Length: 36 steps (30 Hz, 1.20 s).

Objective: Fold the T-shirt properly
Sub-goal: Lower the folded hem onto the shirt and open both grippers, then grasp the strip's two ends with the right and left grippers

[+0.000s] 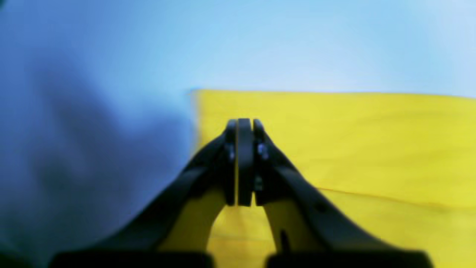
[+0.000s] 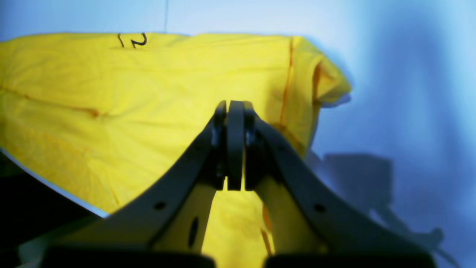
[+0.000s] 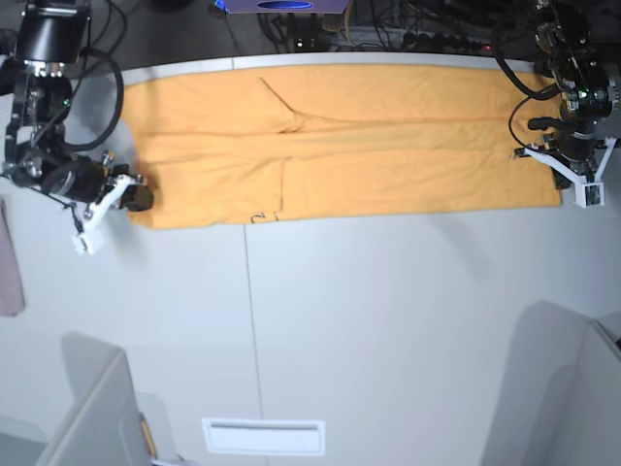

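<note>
The orange-yellow T-shirt lies flat as a long band across the far part of the white table. A thin black line print shows at one edge. My left gripper is shut, over the shirt near its corner; in the base view it is at the shirt's right end. My right gripper is shut over the shirt near a folded sleeve; in the base view it is at the shirt's left end. I see no cloth lifted by either.
A small pinkish-mauve cloth lies at the table's left edge. Grey panels stand at the near left and near right. A slot is set in the table's front. Cables run along the back.
</note>
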Each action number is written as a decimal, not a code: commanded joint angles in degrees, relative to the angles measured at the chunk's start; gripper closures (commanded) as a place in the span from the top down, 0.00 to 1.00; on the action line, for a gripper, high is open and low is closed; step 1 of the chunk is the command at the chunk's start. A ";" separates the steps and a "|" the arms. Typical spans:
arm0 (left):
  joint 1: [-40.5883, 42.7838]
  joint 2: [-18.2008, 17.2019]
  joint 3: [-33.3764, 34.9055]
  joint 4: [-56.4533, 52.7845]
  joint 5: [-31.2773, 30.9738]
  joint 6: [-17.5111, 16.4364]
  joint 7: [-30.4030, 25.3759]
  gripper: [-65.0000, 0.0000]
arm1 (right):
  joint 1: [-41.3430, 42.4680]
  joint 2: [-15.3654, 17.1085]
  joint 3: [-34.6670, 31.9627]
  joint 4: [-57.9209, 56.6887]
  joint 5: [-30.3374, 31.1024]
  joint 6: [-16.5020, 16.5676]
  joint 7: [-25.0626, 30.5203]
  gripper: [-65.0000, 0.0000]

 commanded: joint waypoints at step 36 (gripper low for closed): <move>5.07 2.46 -0.71 -11.15 -0.39 -0.22 -14.92 0.00 | -12.32 -0.45 -10.00 9.15 -14.22 0.07 15.58 0.00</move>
